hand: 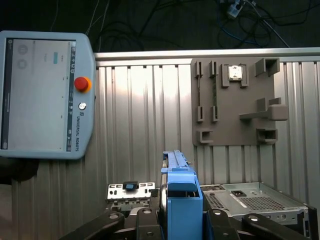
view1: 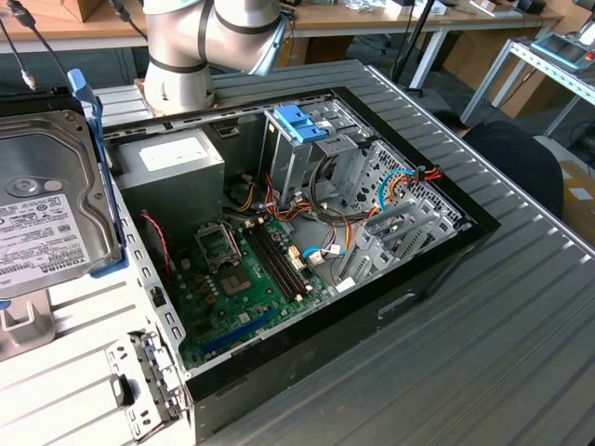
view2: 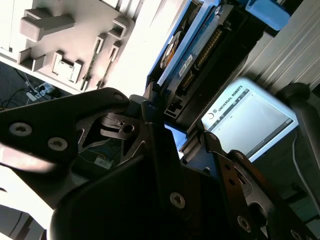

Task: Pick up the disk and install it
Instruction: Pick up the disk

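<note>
One disk (view1: 46,204): grey metal drive in a light blue carrier, seen at the exterior view's left edge. It is outside the case (view1: 446,243), just beyond the case's wall on that side, with its label face towards the camera and not in any bay. In the first wrist view the carrier's blue end (hand: 182,200) stands upright. In the second wrist view the connector edge (view2: 200,55) shows.

One gripper (hand: 182,222), black, clamped on the disk. In both wrist views its fingers (view2: 150,107) press against the two flat sides at the near end.

One arm (view1: 204,42), grey and silver, its base beyond the far side of the case.

One case, black, lid off, lying flat on the ribbed metal table (view1: 521,353). Contents:
- One green motherboard (view1: 251,269).
- One grey power supply (view1: 172,158) in the far corner.
- One metal drive cage (view1: 321,163) topped by a blue latch (view1: 299,124).
- Several loose cables, orange, red and blue.

One teach pendant (hand: 42,95), with a red button, lying on the table.

One grey fixture plate (hand: 232,100) with raised blocks, near the pendant.

One small metal bracket (view1: 139,381), beside the case's near corner.
</note>
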